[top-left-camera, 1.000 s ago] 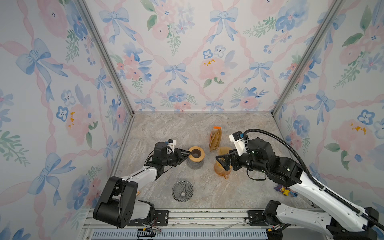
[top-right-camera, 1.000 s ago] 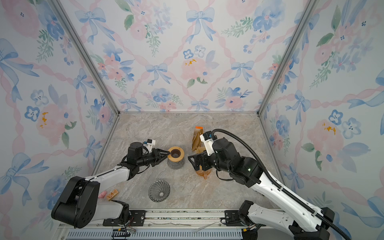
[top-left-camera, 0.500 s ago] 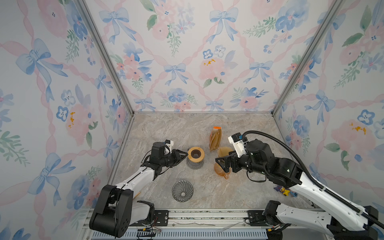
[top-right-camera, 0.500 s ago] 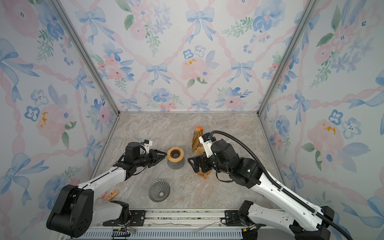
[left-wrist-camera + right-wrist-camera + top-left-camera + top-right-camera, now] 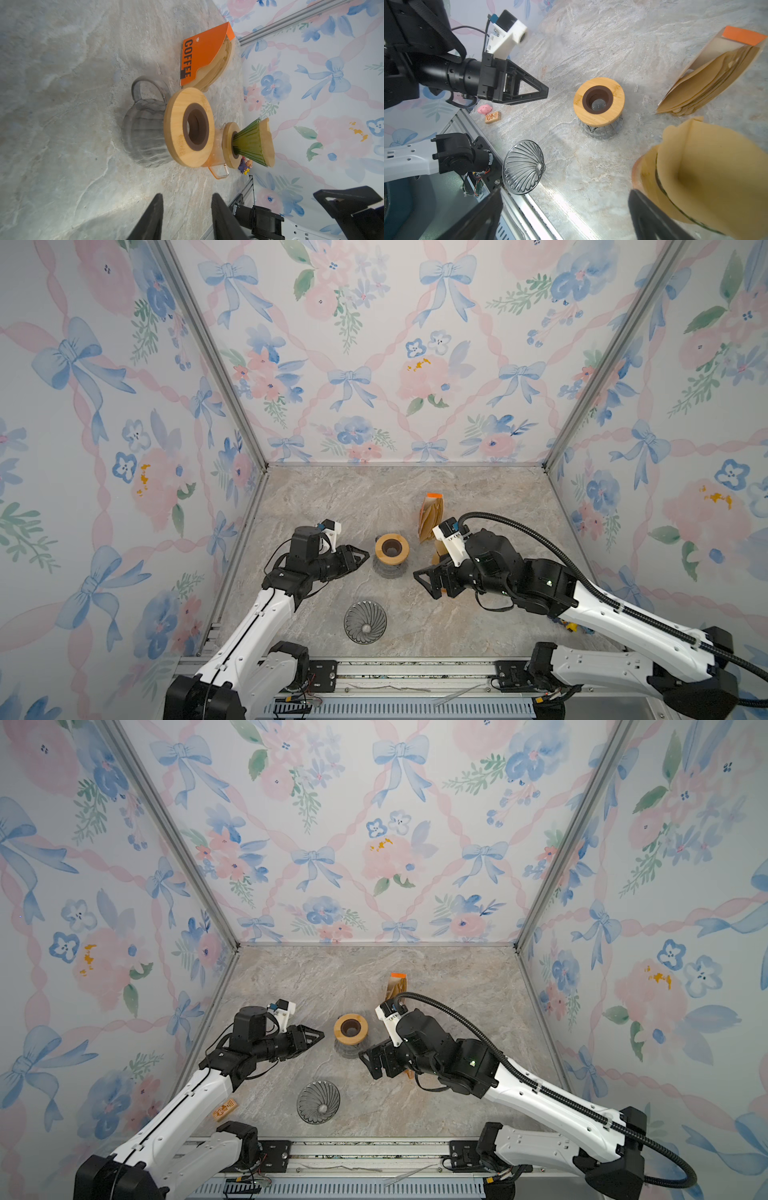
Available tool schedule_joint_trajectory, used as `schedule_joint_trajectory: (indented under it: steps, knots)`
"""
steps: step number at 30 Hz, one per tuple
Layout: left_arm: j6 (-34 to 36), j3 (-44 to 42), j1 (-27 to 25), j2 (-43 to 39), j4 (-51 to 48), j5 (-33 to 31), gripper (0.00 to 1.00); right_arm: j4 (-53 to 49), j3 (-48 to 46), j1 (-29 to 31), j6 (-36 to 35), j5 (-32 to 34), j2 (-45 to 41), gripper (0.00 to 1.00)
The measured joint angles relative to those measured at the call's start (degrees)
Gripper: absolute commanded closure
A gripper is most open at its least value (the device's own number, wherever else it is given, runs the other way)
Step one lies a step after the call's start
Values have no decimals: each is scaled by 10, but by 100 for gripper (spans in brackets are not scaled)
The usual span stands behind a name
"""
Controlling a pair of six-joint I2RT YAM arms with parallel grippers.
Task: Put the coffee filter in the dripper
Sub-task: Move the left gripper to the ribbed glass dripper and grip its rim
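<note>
Wallpaper (image 5: 353,344) printed with blue bows, pink ribbons and flowers covers the three walls, joined by bare metal corner posts, and the desk (image 5: 332,497) is a grey-beige marbled slab with a metal rail (image 5: 415,668) along its front edge. Far left of the glass jug (image 5: 391,556), by the desk's front corner, lie a small wooden block (image 5: 224,1110) and a pink toy (image 5: 485,109). The left tool (image 5: 365,554) hangs just left of the jug, level with its wooden collar and not touching it; its fingers (image 5: 153,216) are spread a little with nothing between them. In front of the jug and slightly left, near the rail, a clear dripper (image 5: 365,622) lies tipped over on the bare desk. Behind the jug and to its right leans an orange-backed filter pack (image 5: 431,516), brown sheets fanned out. The right tool (image 5: 424,585) hovers just right of the jug and a little nearer the rail, spread wide and empty. Right of the jug, under that arm's wrist, a green dripper (image 5: 249,143) stands on a second jug, and the paper filter (image 5: 708,166) sits in its mouth. Farther right, a small purple and yellow toy (image 5: 571,624) lies beside the arm.
</note>
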Motion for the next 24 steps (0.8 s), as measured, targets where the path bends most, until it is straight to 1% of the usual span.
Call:
schedule_joint_trajectory:
  steps: [7,13,19,24]
  knots:
    - [33,12,0,-110,-181,-71,50,26,-8,17,9,0,10,4]
    - [35,41,-13,-161,-305,-123,47,42,-20,18,9,-3,12,4]
    - [23,44,-57,-168,-373,-142,46,52,-32,21,11,-5,12,4]
    - [6,27,-103,-161,-389,-151,45,52,-36,22,10,-5,12,4]
